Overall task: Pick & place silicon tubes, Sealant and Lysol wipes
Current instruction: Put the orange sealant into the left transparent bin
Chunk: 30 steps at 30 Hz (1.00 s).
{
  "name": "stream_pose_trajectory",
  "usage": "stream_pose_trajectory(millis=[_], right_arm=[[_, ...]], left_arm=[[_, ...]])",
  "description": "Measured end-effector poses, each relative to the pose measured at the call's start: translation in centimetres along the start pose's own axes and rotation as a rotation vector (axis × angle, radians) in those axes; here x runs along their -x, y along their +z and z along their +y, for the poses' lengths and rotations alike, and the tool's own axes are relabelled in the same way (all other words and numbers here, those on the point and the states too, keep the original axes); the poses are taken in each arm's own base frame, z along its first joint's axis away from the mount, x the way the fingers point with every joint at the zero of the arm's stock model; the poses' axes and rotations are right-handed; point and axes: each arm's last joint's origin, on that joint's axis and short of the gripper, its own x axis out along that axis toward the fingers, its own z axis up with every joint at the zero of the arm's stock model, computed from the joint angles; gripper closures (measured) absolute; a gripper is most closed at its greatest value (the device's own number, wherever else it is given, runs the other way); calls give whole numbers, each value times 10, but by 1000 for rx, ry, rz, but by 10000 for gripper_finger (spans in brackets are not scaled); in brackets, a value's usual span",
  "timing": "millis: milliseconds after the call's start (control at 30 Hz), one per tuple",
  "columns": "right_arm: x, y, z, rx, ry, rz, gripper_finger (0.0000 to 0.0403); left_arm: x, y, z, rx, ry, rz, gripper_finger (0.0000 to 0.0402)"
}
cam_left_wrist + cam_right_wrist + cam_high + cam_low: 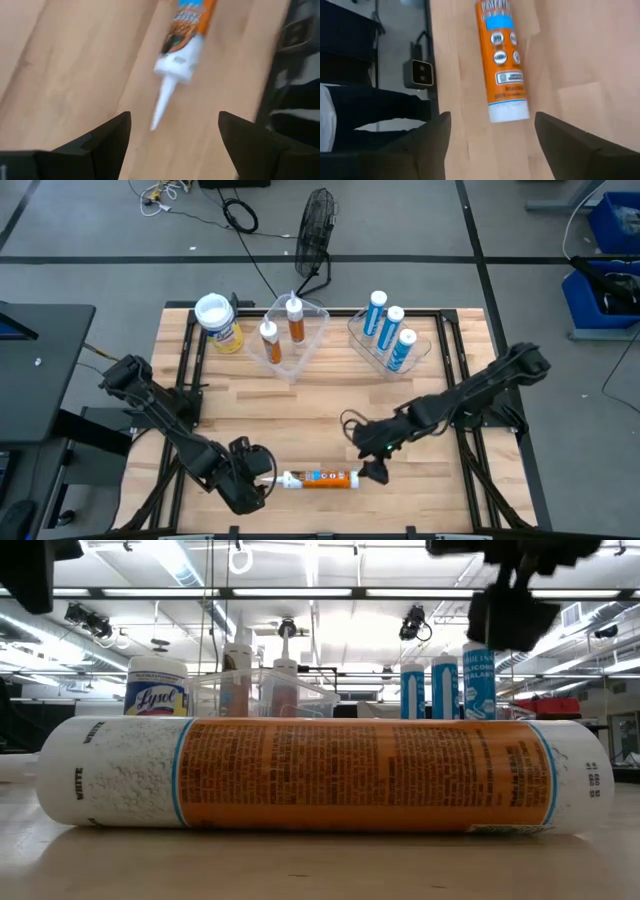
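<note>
Left dark six-joint arm reaches in from the left edge, low at the front; its end effector (262, 478) has fingers (107, 137) spread wide. Right dark arm angles in from the right, end effector (375, 465) at front center, fingers (432, 137) apart, empty.

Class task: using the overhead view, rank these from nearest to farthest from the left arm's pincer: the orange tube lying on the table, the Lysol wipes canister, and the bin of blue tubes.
Measured from the left pincer, at the table's near edge:
1. Orange tube: lying right beside the pincer, nozzle toward it.
2. Lysol wipes: standing at the far left corner.
3. Bin of blue tubes: far side, toward the right.
</note>
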Motion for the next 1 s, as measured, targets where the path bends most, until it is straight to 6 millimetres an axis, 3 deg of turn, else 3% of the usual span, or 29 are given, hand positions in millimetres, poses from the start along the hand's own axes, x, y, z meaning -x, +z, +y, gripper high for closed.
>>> stream_pose_trajectory(millis=[200,367,1000], right_arm=[[-42,-9,-7,-87,-46,71,96],[-62,-6,-3,-111,6,13,96],[-78,-10,-6,62,-98,-73,97]], left_arm=[[1,-9,2,-36,49,-2,99],[2,-12,1,-70,55,-7,99],[1,-10,4,-120,75,-5,99]])
